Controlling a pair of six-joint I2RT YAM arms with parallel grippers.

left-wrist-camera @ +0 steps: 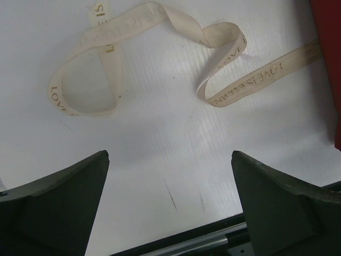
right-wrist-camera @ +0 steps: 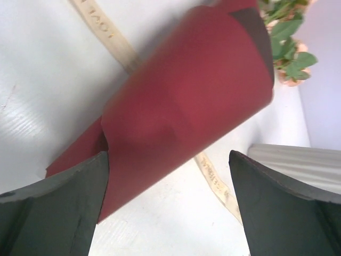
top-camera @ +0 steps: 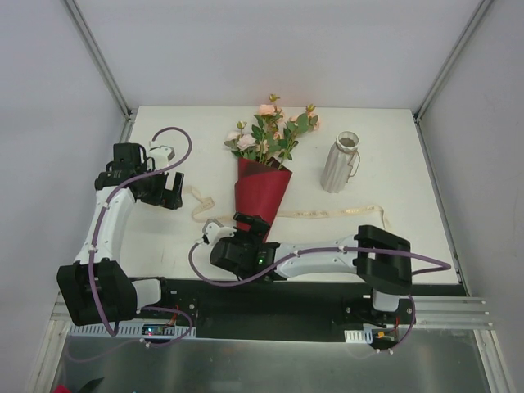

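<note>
From above, the whole bouquet [top-camera: 263, 190] shows, its narrow end lying under the right gripper [top-camera: 252, 223]. The right wrist view crops most flowers, and shows those fingers spread and empty with the red paper [right-wrist-camera: 186, 96] between them; contact at the left one is unclear, and a ribbed vase [right-wrist-camera: 298, 160] sits beyond the right one. The left gripper [left-wrist-camera: 170, 154] is likewise released, and its wrist view shows the printed ribbon [left-wrist-camera: 256, 80] looping past the fingertips, untouched and cut off at the edge.

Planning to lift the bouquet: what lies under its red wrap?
The cream ribbon runs beneath the red wrap, emerging on both sides; its covered middle stretch cannot be seen.
</note>
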